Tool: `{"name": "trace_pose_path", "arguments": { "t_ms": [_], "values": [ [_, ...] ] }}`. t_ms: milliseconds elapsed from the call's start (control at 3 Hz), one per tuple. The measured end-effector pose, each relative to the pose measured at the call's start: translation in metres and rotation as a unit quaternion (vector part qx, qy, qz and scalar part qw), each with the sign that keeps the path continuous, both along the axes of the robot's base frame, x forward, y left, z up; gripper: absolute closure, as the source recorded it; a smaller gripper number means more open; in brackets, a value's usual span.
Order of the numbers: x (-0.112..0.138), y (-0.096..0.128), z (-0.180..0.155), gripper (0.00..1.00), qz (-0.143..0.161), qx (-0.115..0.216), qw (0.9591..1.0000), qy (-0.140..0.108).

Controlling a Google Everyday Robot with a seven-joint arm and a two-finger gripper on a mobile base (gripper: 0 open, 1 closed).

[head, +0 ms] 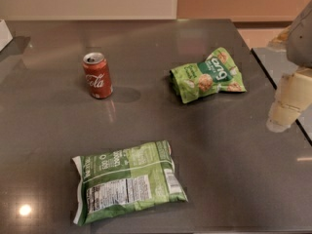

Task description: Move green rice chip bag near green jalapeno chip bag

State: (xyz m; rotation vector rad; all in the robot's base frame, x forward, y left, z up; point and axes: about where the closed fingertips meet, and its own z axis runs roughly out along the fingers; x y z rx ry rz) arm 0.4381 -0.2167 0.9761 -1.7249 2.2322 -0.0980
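The green rice chip bag [207, 75] lies on the dark table at the right of the middle, bright green with a dark-green logo patch and pictured round cakes. The green jalapeno chip bag [127, 182] lies flat near the front, larger, with a white nutrition panel facing up. The two bags are well apart. The gripper [286, 105] hangs at the right edge of the view, above the table's right edge, to the right of the rice chip bag and not touching it.
A red Coca-Cola can [97, 75] stands upright at the left of the middle. The table's right edge [285, 101] runs diagonally under the gripper. A white object [4, 33] sits at the far left edge.
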Motion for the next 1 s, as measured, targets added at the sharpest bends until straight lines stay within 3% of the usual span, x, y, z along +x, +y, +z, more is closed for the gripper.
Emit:
{"name": "trace_pose_path", "arguments": {
  "t_ms": [333,667,1000],
  "values": [
    [0.000,0.001,0.001,0.00,0.002,0.001,1.0000,-0.002],
    [0.011,0.008,0.002,0.00,0.028,0.012,0.9995,-0.008],
    [0.037,0.018,-0.006,0.00,0.057,0.035,0.9978,-0.008]
  ]
}}
